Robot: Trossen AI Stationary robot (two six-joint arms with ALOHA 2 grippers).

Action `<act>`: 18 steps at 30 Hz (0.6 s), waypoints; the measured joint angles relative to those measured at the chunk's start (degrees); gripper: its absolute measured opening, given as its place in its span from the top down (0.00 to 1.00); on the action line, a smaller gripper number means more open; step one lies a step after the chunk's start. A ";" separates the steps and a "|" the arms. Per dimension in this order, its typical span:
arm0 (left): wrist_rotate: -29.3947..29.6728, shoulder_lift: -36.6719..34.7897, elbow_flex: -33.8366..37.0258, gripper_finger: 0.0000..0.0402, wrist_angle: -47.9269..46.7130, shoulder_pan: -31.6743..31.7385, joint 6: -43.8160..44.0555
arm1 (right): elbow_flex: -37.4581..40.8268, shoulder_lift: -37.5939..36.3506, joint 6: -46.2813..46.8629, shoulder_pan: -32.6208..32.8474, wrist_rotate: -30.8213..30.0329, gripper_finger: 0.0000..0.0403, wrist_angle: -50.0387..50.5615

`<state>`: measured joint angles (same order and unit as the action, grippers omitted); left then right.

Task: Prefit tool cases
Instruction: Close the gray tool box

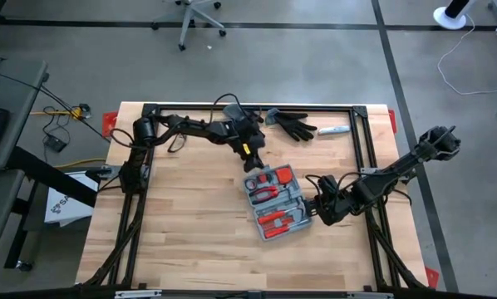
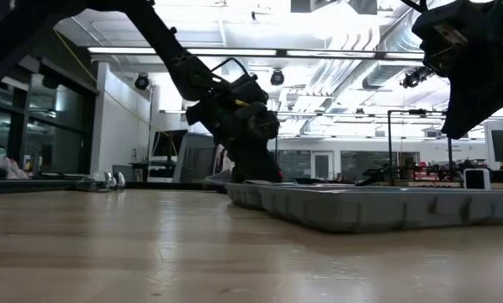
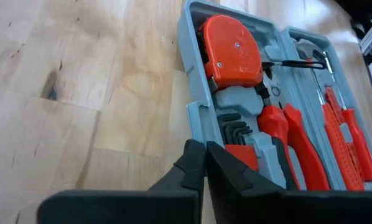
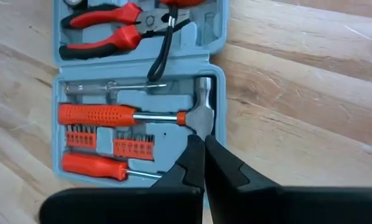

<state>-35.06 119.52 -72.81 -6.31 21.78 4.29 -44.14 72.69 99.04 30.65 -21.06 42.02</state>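
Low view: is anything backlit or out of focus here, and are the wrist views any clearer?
Low view: ceiling lights silhouette both arms; the near table is soft, the tool case a grey slab. Left wrist view: red tools crisp, left gripper blurred. Right wrist view: hammer sharp, right gripper blurred.

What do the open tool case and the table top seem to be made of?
The tool case looks like moulded plastic, grey-blue with a matt finish: it has rounded corners and recesses shaped for each tool. The table top looks like pale wood, probably jointed boards with a smooth finish: grain lines and plank seams show across it.
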 joint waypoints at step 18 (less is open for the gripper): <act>-1.76 0.95 -0.01 0.74 -0.21 -0.82 3.57 | 0.00 0.00 0.00 0.00 -0.02 1.00 0.23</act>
<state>-36.81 120.47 -72.82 -6.51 20.96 7.86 -44.14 72.69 99.04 30.65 -21.08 42.26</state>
